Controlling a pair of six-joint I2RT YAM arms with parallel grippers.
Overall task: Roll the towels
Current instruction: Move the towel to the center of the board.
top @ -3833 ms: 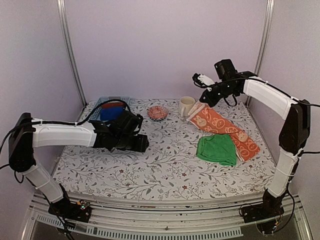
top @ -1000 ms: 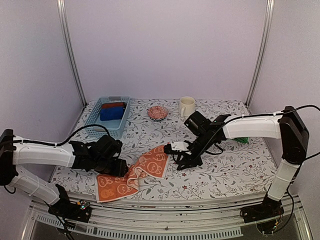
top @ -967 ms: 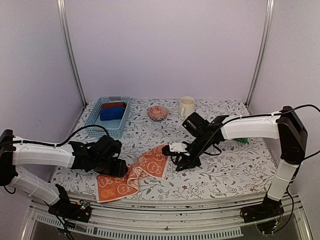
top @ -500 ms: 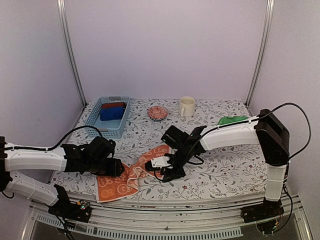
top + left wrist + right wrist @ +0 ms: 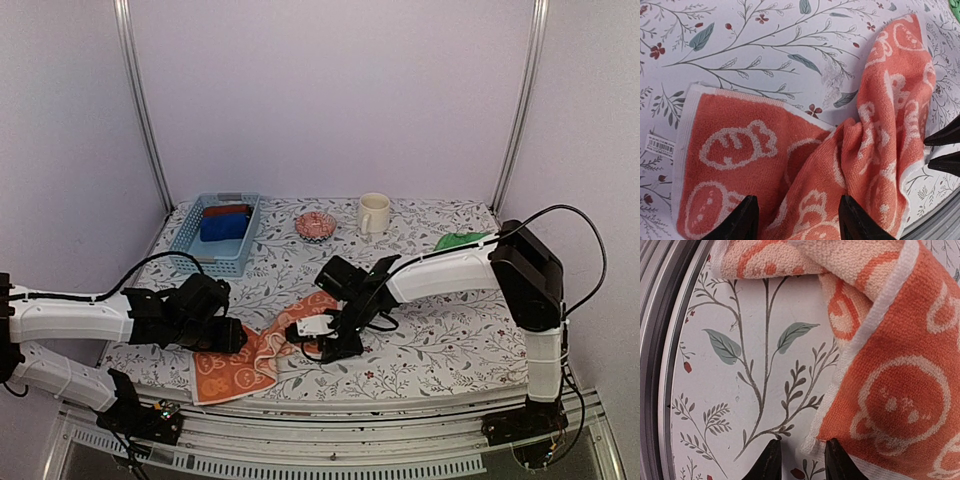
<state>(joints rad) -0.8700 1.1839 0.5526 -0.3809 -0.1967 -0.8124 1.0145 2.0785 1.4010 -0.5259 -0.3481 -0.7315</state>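
Orange towel (image 5: 262,352) lies crumpled, lower centre; left gripper (image 5: 798,220), jaws parted astride its raised fold, hovering over it; right gripper (image 5: 801,460) narrowly parted at the pale edging, likely to straighten it; grasp cannot be told.

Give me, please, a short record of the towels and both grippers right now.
orange towel: front of the table, flat at its left end, bunched in the middle
green towel: back right, apart from both grippers
left gripper: open, fingers astride the bunched fold
right gripper: at the orange towel's right edge; grip unclear
rolled: neither towel yet
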